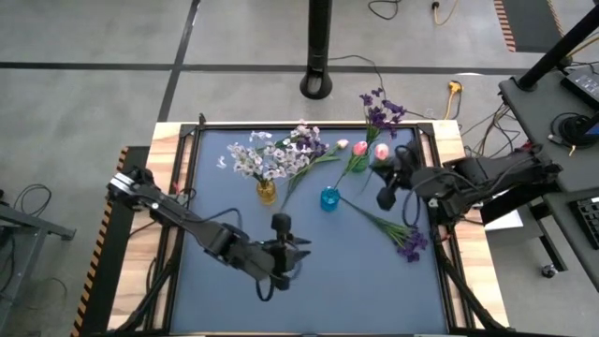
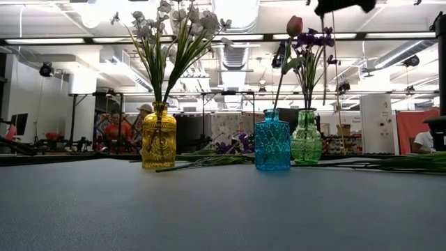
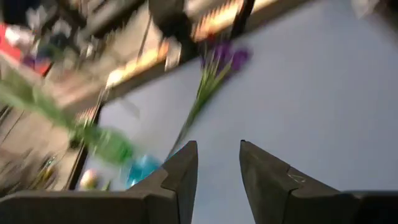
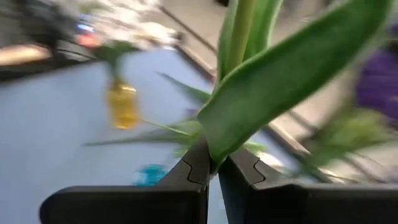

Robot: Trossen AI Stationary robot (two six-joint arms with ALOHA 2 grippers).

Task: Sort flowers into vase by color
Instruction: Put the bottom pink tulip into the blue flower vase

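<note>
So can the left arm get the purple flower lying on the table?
Probably yes. The left fingers are empty, and only bare table lies between them and the purple flower. The right fingers hold a green stem.

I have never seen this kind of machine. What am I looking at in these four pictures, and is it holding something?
It is a robot with two dark arms at a blue table, sorting artificial flowers into vases. One camera looks down from above, one looks level across the table, and one sits on each wrist. Three glass vases stand there: yellow vase with white sprays, blue vase, green vase. A purple spray lies on the table. The right hand is shut on a green flower stem; its blossom is a pink tulip. The left hand is over bare table, its fingers apart, holding nothing.
</note>
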